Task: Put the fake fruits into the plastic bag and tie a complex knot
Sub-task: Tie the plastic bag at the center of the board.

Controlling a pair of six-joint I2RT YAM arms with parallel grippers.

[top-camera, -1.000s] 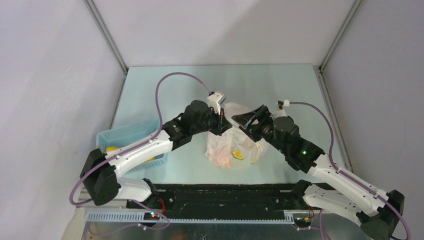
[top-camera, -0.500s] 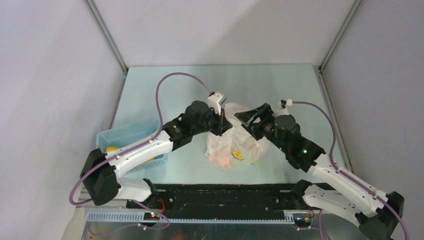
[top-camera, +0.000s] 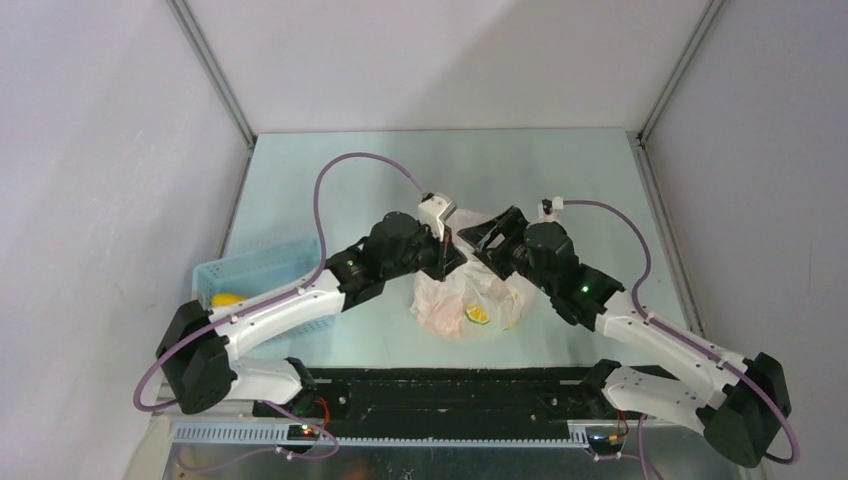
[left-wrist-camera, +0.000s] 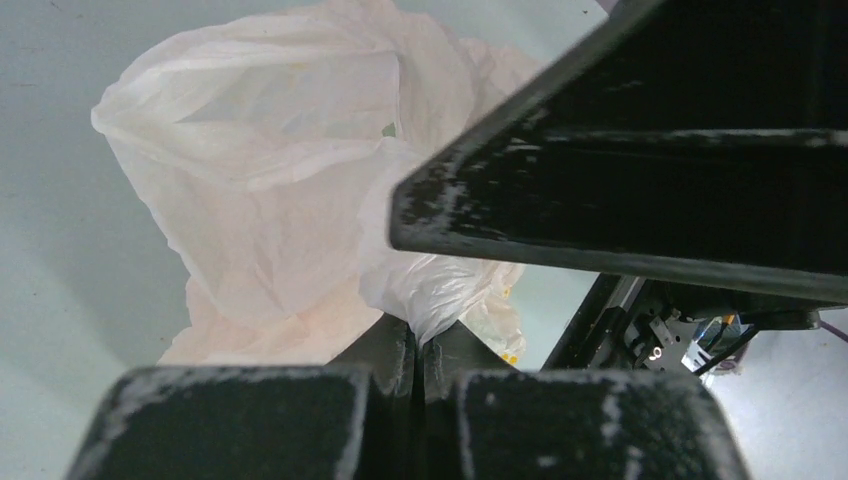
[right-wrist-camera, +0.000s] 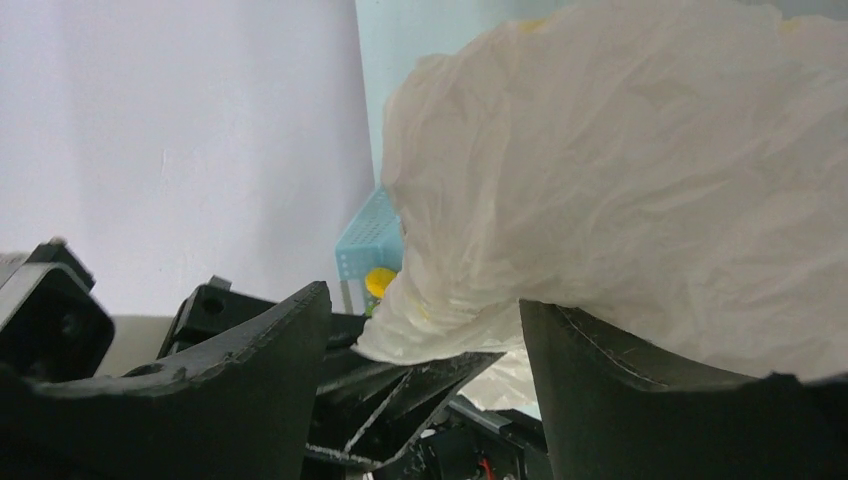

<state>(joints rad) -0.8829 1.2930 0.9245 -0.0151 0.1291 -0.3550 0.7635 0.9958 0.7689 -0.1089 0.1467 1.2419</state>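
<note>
**Bag at mid-bench, both grippers at its top**

The bag [top-camera: 466,298] sits mid-bench, nearer the front edge, with fruit [top-camera: 438,314] showing peach through the plastic. The left gripper [left-wrist-camera: 415,350] is pressed together, pinching a fold of the bag. The right gripper [right-wrist-camera: 424,300] is spread, with the bag crowding the gap. The blue basket [top-camera: 262,262] at the left edge holds a yellow fruit [top-camera: 226,298].

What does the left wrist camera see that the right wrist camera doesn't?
Only the left wrist view shows the left claw pinched shut on a fold of the plastic bag. Only the right wrist view shows the right claw open with the bag between its fingers, plus the blue basket with a yellow fruit. Both show the crinkly white bag and the pale table.
</note>
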